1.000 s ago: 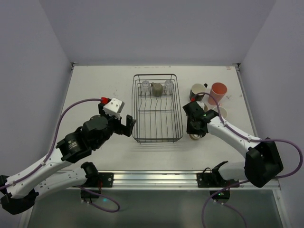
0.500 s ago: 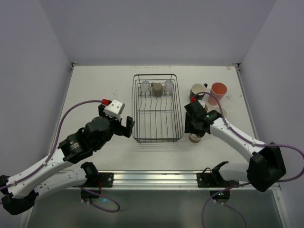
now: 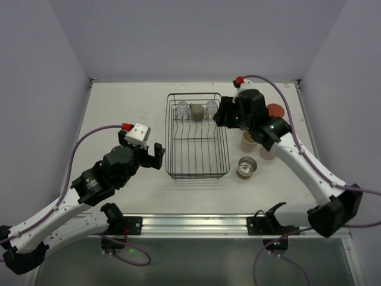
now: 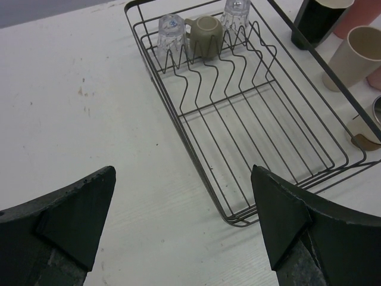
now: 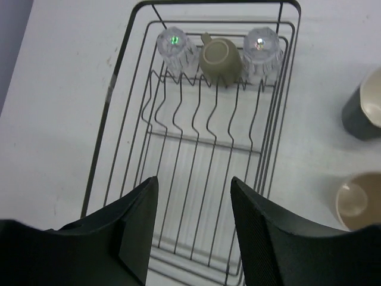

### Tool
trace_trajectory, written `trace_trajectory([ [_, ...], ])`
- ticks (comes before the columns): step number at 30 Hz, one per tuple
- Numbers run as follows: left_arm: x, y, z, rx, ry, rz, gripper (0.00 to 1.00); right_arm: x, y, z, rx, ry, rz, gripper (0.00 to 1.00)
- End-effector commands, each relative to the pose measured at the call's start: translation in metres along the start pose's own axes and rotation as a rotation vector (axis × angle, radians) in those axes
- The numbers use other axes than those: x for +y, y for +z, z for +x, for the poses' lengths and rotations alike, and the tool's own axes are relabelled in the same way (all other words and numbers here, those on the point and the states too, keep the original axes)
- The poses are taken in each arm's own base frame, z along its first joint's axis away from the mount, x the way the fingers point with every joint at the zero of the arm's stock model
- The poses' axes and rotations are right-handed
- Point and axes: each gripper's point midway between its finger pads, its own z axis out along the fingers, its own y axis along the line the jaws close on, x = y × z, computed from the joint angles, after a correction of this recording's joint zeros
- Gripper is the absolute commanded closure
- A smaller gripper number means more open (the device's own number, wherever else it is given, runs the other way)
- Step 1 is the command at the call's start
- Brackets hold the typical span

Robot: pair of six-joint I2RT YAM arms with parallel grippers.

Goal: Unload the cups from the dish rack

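The black wire dish rack (image 3: 168, 137) (image 4: 195, 156) (image 5: 112, 98) sits mid-table. At its far end a grey-brown cup (image 3: 197, 111) (image 4: 205, 33) (image 5: 220, 58) stands between two clear glasses (image 3: 182, 109) (image 3: 211, 108) (image 5: 175, 47) (image 5: 262, 50). My right gripper (image 3: 221, 118) (image 5: 193, 226) hovers open over the rack's right side, with only rack wires between its fingers. My left gripper (image 3: 141, 150) (image 4: 184, 226) is wide open over bare table, left of the rack's near corner. Right of the rack stand a beige cup (image 3: 248, 140) (image 5: 357, 199), a grey-brown cup (image 3: 245, 167), a pink tumbler (image 3: 275, 111) and a black mug (image 4: 315, 21) (image 5: 363, 110).
Walls close off the table's left, right and far sides. The arm bases and a metal rail (image 3: 196, 223) line the near edge. A second pink tumbler (image 3: 266, 154) is partly hidden under the right arm. A purple cable (image 3: 280, 98) loops over the right arm.
My right gripper opened and let go of the grey-brown cup by the rack's near right corner, then rose and swung toward the far end, over the rack. The left arm shifted slightly.
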Motion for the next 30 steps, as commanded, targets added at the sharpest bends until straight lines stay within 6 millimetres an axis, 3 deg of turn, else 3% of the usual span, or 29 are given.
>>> trace_trajectory([
  [1,0.005,0.005,-0.005,-0.031,-0.011,-0.033,0.00,0.024,0.049,-0.032,-0.022,-0.088,-0.046,0.46],
  [7,0.009,0.011,-0.003,-0.025,-0.014,-0.053,0.00,0.006,0.113,-0.056,-0.004,-0.172,0.148,0.53],
  [8,0.009,0.011,-0.003,-0.026,-0.016,-0.053,0.00,-0.002,0.136,-0.042,0.039,-0.187,0.187,0.53],
  [12,0.014,0.016,-0.004,-0.027,-0.031,-0.059,0.00,-0.018,0.171,-0.043,0.062,-0.204,0.305,0.52],
  [13,0.013,0.017,-0.003,-0.024,-0.032,-0.054,0.00,-0.018,0.174,-0.052,0.042,-0.199,0.322,0.50],
  [14,0.011,0.018,-0.004,-0.022,-0.035,-0.040,0.00,-0.023,0.186,-0.043,0.061,-0.204,0.341,0.50],
  [21,0.008,0.022,-0.002,-0.010,-0.039,-0.013,0.00,-0.046,0.213,-0.032,0.057,-0.187,0.441,0.47],
  [30,0.007,0.020,-0.004,-0.021,-0.044,0.003,0.00,-0.069,0.231,-0.015,0.080,-0.136,0.483,0.44],
])
